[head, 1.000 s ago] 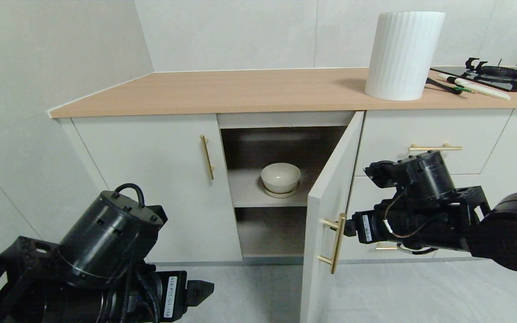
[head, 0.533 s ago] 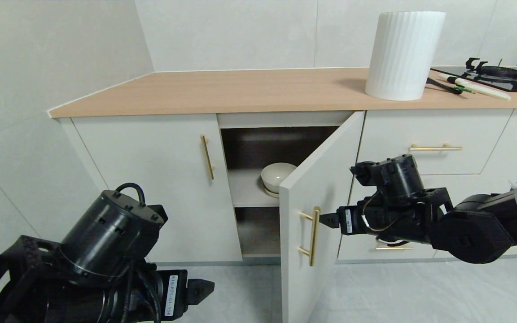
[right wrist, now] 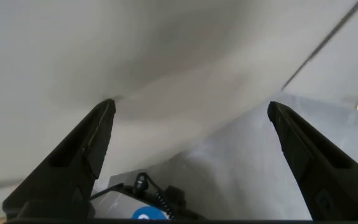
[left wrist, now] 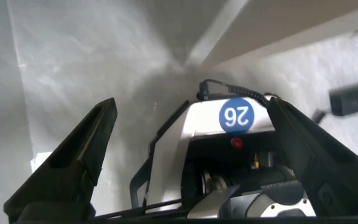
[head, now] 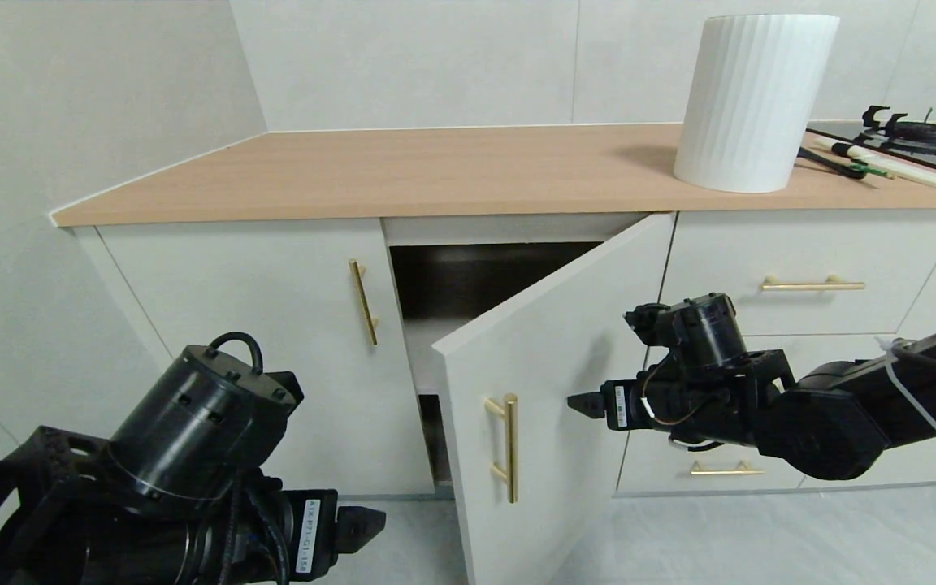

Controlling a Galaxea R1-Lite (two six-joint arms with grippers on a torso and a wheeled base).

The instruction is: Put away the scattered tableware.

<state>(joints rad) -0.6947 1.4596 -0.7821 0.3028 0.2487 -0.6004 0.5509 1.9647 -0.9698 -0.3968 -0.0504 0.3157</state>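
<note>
The white cabinet door (head: pixel 549 366) with a gold handle (head: pixel 509 447) stands partly ajar under the wooden counter (head: pixel 403 166). It covers most of the dark opening (head: pixel 468 272) and hides the shelf inside. My right gripper (head: pixel 586 404) is open against the door's outer face, to the right of the handle. In the right wrist view the right gripper (right wrist: pixel 191 109) has its fingers spread wide in front of the pale door panel (right wrist: pixel 166 56). My left gripper (head: pixel 362 524) hangs low at the front left, open and empty, over the floor (left wrist: pixel 104 56).
A tall white ribbed container (head: pixel 752 101) stands on the counter at the right. Beside it lie utensils (head: pixel 882 158) next to a gas hob (head: pixel 923 130). Drawers with gold handles (head: pixel 813 284) are right of the door, and a shut cabinet door (head: pixel 249 341) is left of it.
The cabinet door has swung further towards shut with my right gripper following it leftwards. The door now covers the bowl on the shelf. The head camera shifted slightly. The left arm moved a little.
</note>
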